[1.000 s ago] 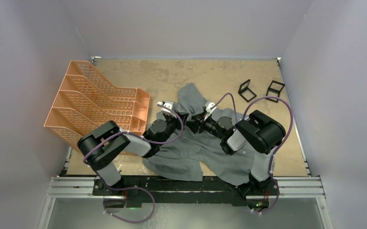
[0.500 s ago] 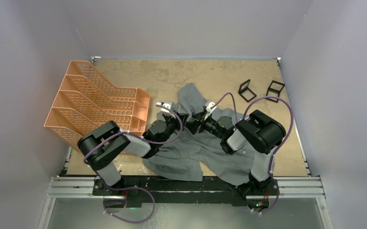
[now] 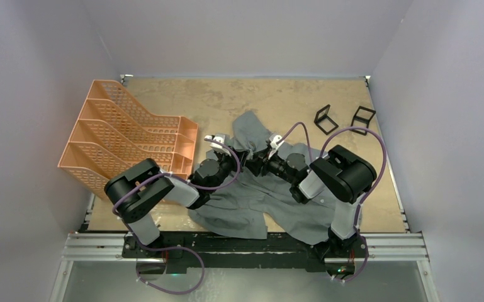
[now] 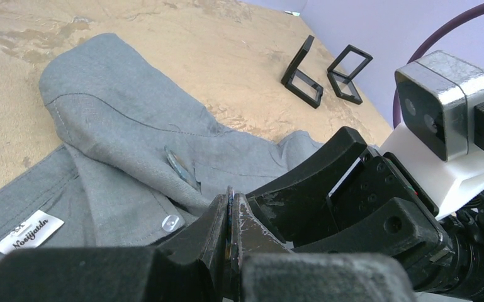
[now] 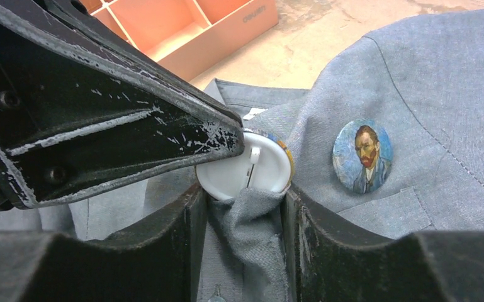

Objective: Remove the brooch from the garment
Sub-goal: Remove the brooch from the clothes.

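An orange mesh file rack (image 3: 126, 141) sits left on the tan counter (image 3: 226, 94). Far right, one black frame (image 3: 325, 119) stands beside a second frame (image 3: 363, 117).

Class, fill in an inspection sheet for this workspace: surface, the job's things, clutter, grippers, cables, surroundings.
Surface: tan table, blotchy.
Job's things: grey shirt crumpled between the arms; white-backed brooch pin side showing, at a bunched fold; portrait brooch pinned on the shirt beside it.
Clutter: orange file rack on the left; two black wire frames at the far right.
Grippers: left gripper shut on the white-backed brooch's edge; right gripper part-open, closing on shirt fabric just under it.
Cables: purple cables looping along both arms.
Surroundings: pale walls on three sides; metal rail at the near edge.
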Motion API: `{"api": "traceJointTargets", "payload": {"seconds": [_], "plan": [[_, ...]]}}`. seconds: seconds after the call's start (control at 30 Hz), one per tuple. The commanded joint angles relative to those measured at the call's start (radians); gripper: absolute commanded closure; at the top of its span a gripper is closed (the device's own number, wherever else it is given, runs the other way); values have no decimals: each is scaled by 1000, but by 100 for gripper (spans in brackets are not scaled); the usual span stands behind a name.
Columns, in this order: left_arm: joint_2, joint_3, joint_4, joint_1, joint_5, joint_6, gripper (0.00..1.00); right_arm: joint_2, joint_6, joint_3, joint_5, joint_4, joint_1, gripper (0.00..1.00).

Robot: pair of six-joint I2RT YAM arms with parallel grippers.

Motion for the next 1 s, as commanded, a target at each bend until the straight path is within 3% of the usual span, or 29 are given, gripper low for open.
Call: {"api": "traceJointTargets", "payload": {"seconds": [0.0, 0.2, 0.57, 0.63, 0.8, 0.97], "plan": [[-11, 4, 19, -3, 38, -23, 100, -20, -23, 13, -8, 504, 1, 55], [-76, 13, -99, -4, 21, 28, 83, -16, -24, 12, -24, 504, 1, 58], [-98, 79, -275, -3, 17, 96, 72, -18, -23, 18, -46, 504, 3, 59], [-86, 86, -277, -4, 19, 100, 75, -18, -21, 17, -50, 504, 3, 59], [-95, 81, -277, -4, 10, 117, 100, -22, -22, 11, -51, 504, 3, 58], [-141, 63, -283, 2, 18, 176, 100, -29, -14, -15, -77, 500, -14, 44]]}}
